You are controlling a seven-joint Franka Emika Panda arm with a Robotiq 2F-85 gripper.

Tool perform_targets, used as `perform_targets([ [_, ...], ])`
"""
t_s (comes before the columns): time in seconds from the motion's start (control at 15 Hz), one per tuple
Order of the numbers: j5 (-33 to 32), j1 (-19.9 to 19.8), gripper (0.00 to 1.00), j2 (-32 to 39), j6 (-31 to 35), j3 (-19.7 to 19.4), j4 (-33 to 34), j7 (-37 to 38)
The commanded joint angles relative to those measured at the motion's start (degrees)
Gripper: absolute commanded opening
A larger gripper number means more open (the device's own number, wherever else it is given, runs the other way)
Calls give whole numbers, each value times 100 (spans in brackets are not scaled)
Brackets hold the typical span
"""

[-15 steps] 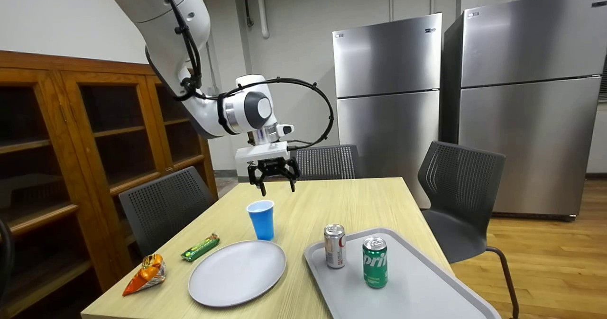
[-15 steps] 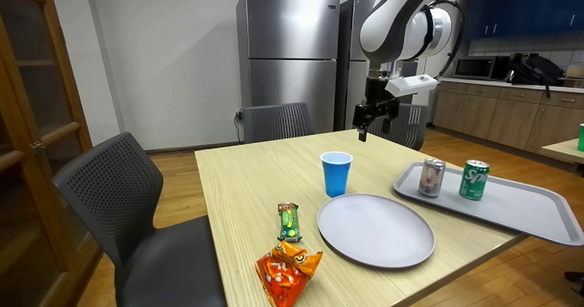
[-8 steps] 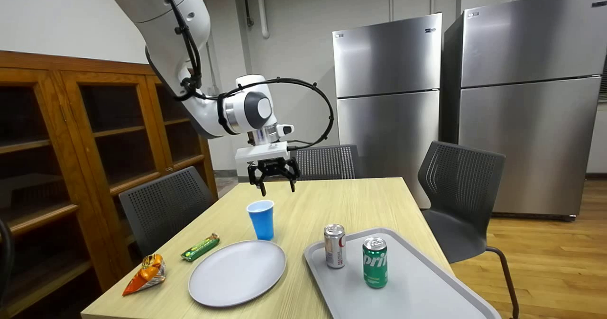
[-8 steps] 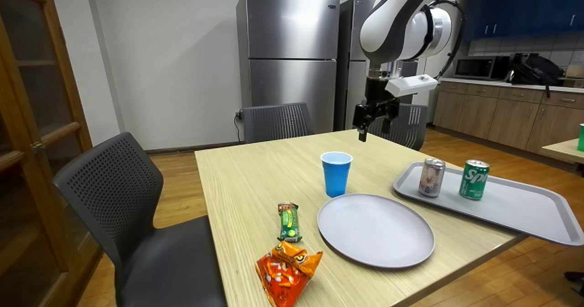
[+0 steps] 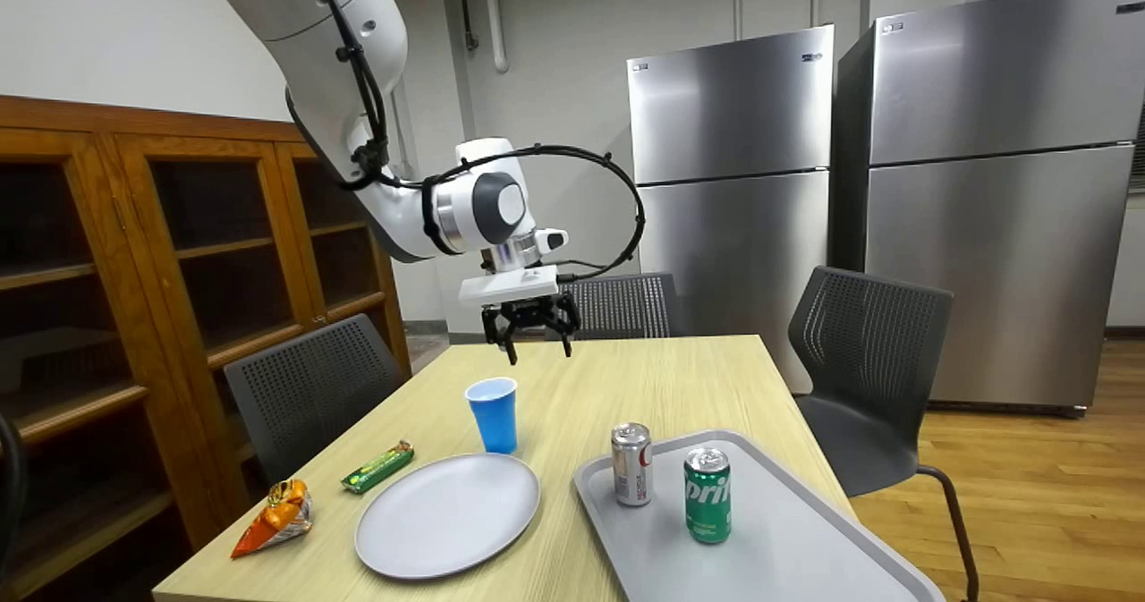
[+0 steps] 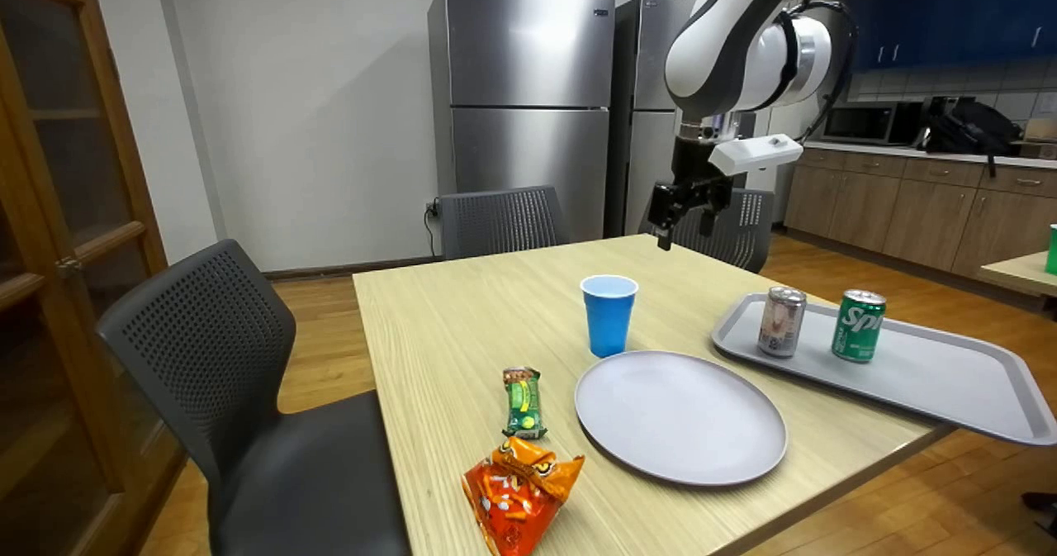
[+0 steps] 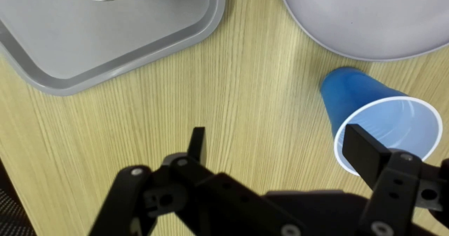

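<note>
Two cans upright on a gray tray, blue cup near the wide-spread tool

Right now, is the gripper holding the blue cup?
No: the open gripper hangs above the table, apart from the blue cup.

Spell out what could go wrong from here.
1. If lowered here, the open end effector could clip the blue cup: in the wrist view one finger partly covers it.
2. The tray juts past the edge of the table, so pressing there might tip it, upsetting the silver can and green can.
</note>
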Motion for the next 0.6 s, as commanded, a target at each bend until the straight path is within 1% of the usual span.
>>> perform_targets([
  [0.0,191,-241,100,-300,295,41,-315,-415],
  [0.27,206,-425,100,-280,392,-88,-338,-504],
  [0.53,135,-538,100,-230,345,-261,-295,-515],
])
